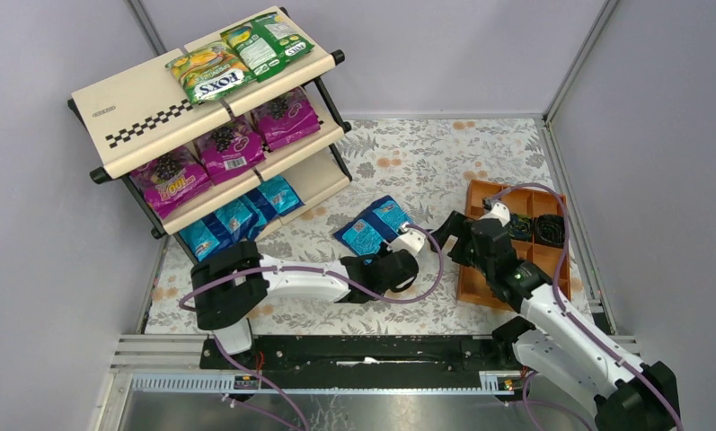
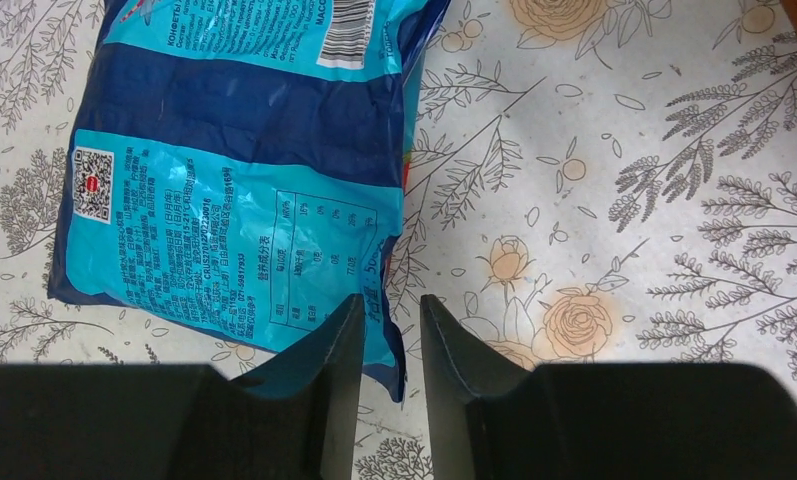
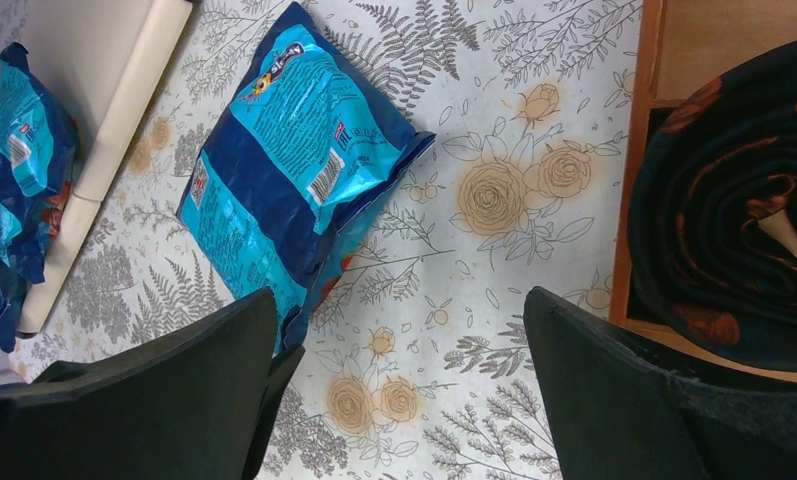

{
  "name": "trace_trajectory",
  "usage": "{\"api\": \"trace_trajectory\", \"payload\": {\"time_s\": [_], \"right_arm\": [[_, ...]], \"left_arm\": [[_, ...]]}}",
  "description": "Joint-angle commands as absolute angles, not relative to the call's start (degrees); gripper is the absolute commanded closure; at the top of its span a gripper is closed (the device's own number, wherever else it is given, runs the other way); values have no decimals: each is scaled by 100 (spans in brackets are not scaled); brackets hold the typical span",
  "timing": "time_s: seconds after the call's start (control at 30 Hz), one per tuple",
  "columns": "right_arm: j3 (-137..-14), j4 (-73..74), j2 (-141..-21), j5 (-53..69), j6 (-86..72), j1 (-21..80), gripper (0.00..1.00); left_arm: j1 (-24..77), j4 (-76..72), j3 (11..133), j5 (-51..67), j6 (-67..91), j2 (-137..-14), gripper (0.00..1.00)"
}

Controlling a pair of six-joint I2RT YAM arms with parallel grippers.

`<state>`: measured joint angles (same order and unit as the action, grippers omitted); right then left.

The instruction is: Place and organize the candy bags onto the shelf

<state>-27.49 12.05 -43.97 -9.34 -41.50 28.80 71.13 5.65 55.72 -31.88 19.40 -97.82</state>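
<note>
My left gripper (image 2: 391,310): jaws nearly closed about a corner of the blue candy bag (image 2: 234,180), which lies flat on the tablecloth (image 2: 624,200) (hold unconfirmed). My right gripper (image 3: 399,300): wide open, empty. Step: pickup. Next: firm pinch, lift, carry to the shelf (image 1: 138,103).

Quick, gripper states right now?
Left gripper: jaws nearly closed at a corner of the blue candy bag; grip cannot be told.
Right gripper: open, holding nothing.

Plain lilac-grey walls (image 1: 444,54) stand at 9, 12 and 3 o'clock around a floral tablecloth (image 1: 444,157), with a metal rail (image 1: 156,346) along 6 o'clock.
</note>
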Motion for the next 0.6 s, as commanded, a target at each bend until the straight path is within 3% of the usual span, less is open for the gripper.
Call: {"api": "trace_trajectory", "payload": {"time_s": [0.0,0.37,0.43,0.57], "right_arm": [[-2881,812,-4639,-947,-4371,2801,0],[-3244,264,-5732,315,-3988,1735,0],[-3483,224,-6161,740,-3969,1591,0],[-3976,149,-7055,1530,-4055,1567,0]], "left_arm": [[7110,252,5557,-3444,1872,-9851,69],[7030,209,5465,-3445,1898,-10002,70],[6999,248,5511,-3391,1903,-10074,75],[6980,301,5547,-3374,1924,-10039,95]]}}
